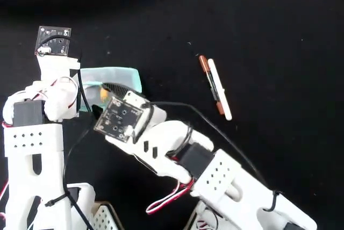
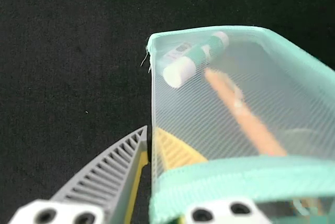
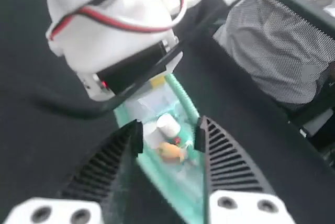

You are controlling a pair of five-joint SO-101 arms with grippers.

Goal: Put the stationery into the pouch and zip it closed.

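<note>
Right of the pouch in the high view, two pens are lying near-vertical, well away from the right gripper, which is gaping wide, apparently empty.

The pouch is mint green, its mesh finely striped. Inside it lie an orange pencil and a green-and-white tube

A: Underneath it all?
B: Table, draped in black cloth right to the far edge.
A: Lying on it?
B: Toward the left, a teal mesh pouch with see-through sides. Well apart to the right, an orange-brown pen and a white pen, side by side and touching, slanted the same way.
A: Nearer the pouch?
B: The orange-brown one.
</note>
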